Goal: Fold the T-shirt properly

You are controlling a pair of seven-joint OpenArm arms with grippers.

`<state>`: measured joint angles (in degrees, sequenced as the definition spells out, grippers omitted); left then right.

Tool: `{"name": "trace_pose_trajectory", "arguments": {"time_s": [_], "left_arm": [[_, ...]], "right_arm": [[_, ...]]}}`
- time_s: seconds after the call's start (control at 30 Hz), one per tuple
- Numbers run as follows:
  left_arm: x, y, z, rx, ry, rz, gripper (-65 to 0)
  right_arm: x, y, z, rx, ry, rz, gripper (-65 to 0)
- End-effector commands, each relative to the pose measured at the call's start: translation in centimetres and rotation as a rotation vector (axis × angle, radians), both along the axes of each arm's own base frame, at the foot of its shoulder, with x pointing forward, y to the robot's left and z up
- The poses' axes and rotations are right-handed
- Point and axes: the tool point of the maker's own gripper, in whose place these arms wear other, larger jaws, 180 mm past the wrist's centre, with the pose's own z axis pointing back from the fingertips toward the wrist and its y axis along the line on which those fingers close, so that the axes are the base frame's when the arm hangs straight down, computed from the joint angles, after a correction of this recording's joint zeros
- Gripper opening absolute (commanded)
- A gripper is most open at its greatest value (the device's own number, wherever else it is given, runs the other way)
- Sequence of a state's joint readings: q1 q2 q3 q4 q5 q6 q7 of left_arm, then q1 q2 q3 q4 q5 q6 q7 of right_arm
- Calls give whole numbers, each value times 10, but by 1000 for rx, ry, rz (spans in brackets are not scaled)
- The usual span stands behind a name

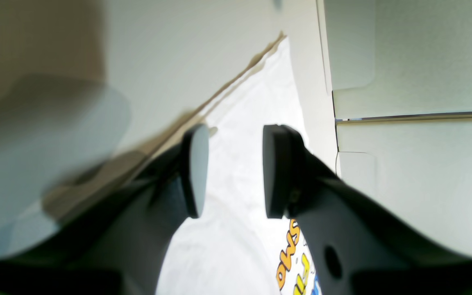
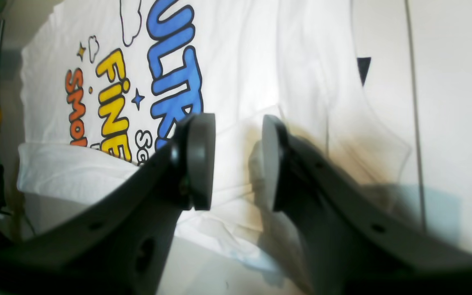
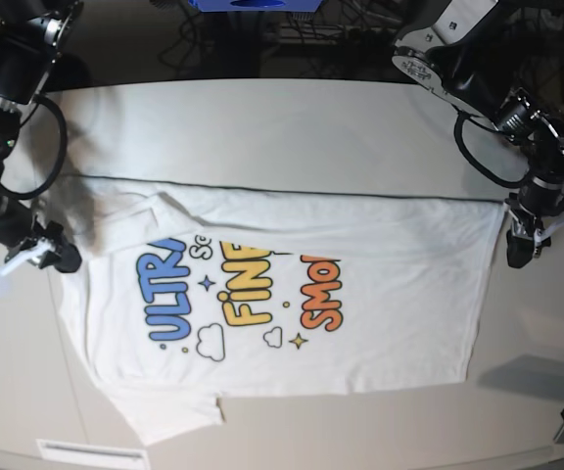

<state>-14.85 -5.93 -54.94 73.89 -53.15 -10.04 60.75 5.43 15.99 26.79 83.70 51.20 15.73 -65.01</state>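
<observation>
White cotton shows as a strip down the middle of the left wrist view: the T-shirt (image 1: 236, 196) runs toward twelve o'clock under the left gripper (image 1: 236, 172), whose pads stand parted with nothing between them.

Right wrist view: the right gripper (image 2: 238, 162) is likewise parted and empty over a folded-over band of cloth running toward nine o'clock.

Base view: the shirt lies spread on the table (image 3: 282, 117), one long side folded in along its twelve o'clock edge. It looks soft, light and limp; I would pinch it at corners or hem.
</observation>
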Motion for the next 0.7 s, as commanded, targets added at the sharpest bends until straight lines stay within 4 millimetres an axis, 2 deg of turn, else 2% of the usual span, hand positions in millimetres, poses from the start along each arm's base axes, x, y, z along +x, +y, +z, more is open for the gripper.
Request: {"name": "trace_pose_trajectory", "arguments": {"time_s": [0.0, 0.07, 0.13, 0.23, 0.33, 0.43, 0.5, 0.57, 0.67], "left_arm": [[8, 9, 27, 69, -51, -16, -427], [9, -2, 35, 170, -15, -104, -427], [10, -22, 46, 304, 17, -221, -427], [-3, -38, 52, 456, 27, -288, -427], [-26, -38, 46, 534, 50, -295, -430], [-45, -37, 32, 678, 166, -347, -432], [-58, -33, 23, 813, 276, -379, -432], [-72, -31, 14, 914, 369, -394, -432], [-83, -30, 11, 1008, 448, -388, -433]], "right_arm": [[9, -10, 28, -44, -87, 3, -434], [3, -8, 42, -96, -129, 29, -400], [-8, -7, 59, -186, -164, 70, -364], [-28, 18, 62, -321, -171, 197, -358], [-52, 49, 46, -428, -147, 312, -361], [-73, 78, 15, -524, -119, 428, -395], [-83, 91, -3, -616, -114, 454, -408], [-88, 99, -12, -692, -126, 417, -405], [-88, 111, -11, -805, -217, 376, -405]]}}
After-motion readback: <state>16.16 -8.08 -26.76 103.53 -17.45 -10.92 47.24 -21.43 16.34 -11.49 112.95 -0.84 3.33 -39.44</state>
